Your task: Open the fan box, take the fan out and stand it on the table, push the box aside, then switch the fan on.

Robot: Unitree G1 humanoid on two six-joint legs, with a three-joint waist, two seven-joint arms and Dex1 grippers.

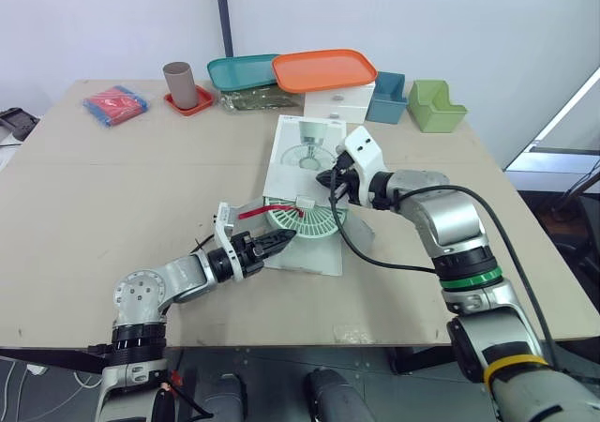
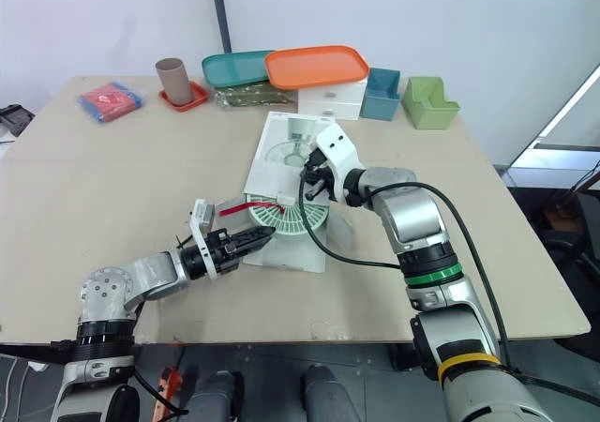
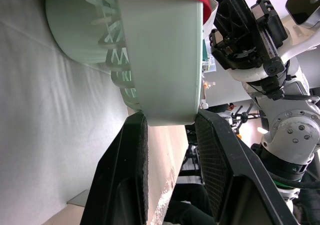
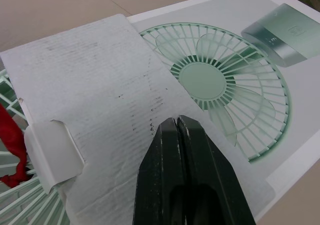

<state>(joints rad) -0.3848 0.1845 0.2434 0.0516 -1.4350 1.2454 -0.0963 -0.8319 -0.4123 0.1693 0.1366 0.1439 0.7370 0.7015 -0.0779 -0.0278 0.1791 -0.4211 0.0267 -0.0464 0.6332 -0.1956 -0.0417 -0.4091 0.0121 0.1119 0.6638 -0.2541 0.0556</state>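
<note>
White cardboard box (image 1: pixel 295 145) open; left tool (image 1: pixel 286 239) clamps pale-green plastic fan (image 1: pixel 314 223), partly out, not yet stood; right tool (image 1: pixel 331 189) pinched together, empty, above box.

Open tabletop (image 1: pixel 122 188) left of box (image 1: pixel 298 150); trays (image 1: pixel 323 68) behind.

Bg: plain white wall (image 1: pixel 112 19) behind, light flat and even. Dark vert pole (image 1: pixel 223 14) runs up the wall from behind the table's far edge. Table (image 1: pixel 112 188): rect, beige matte top. To the right, dark grey floor (image 1: pixel 567 253) w/ black cables (image 1: pixel 574 197). Bright white strip (image 1: pixel 567 117) slants there, can't tell what it is.
</note>
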